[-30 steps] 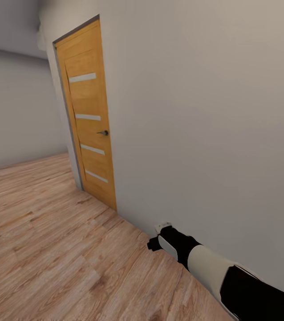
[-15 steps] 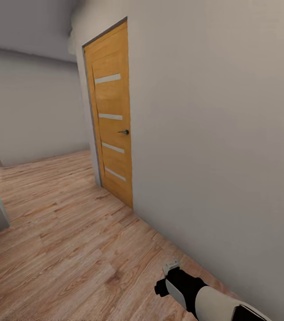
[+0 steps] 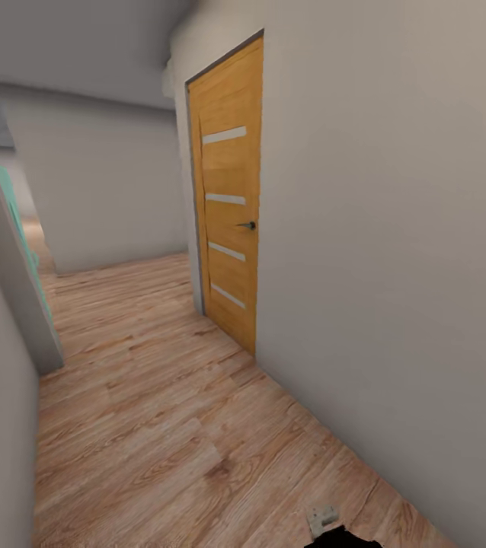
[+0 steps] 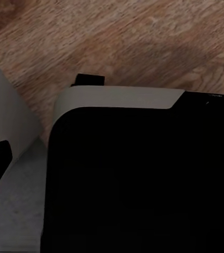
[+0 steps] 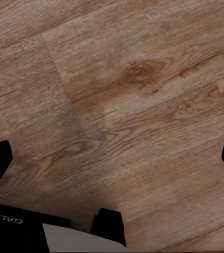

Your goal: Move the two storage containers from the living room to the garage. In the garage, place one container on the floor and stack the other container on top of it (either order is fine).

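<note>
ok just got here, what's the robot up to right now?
It's in transit, carrying nothing. The head view shows a hallway with a light wood plank floor, a closed wooden door in the wall on the right, and an opening further along on the left. The right gripper is open over bare planks, with nothing between its fingers. The left wrist view looks onto the robot's own dark body, so that gripper's state can't be read.
</note>
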You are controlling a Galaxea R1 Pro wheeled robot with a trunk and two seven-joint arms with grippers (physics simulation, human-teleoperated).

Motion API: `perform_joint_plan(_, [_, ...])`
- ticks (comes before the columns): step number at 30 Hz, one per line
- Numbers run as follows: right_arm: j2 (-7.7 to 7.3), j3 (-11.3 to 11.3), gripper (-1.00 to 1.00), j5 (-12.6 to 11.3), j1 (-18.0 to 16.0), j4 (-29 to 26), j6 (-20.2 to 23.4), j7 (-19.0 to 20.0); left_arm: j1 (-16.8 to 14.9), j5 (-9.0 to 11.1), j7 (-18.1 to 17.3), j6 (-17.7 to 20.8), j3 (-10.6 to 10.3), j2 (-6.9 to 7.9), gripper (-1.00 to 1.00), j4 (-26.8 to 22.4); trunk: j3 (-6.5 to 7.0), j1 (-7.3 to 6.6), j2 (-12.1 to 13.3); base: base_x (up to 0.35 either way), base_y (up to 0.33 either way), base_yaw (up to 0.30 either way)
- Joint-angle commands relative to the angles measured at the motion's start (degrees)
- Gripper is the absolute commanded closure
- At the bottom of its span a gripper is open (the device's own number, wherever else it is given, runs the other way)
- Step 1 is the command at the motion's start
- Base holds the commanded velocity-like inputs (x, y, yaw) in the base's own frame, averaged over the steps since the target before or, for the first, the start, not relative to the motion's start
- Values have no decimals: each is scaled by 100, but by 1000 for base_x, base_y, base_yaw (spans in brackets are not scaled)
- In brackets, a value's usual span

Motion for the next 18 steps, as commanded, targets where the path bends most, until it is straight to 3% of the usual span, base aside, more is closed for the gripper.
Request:
perform_joint_plan(1, [-51,48,-100,-29,110,19,-76,-3,-2,59,-1,0,4,-5,-100,-2,-5,0,-3,0,0,284])
perform_joint_plan(5, [-197,48,-100,-12,348,34,-320,14,-2,59,-1,0,6,-8,-100,-2,-5,0,-3,0,0,284])
perform_joint_plan(13, [-282,48,-100,-7,676,41,-579,16,-5,59,-1,0,7,-8,-100,-2,-5,0,-3,0,0,284])
perform_joint_plan(18, [-439,48,-100,-12,916,42,-824,23,-4,59,-1,0,7,-8,-100,-2,-5,0,-3,0,0,278])
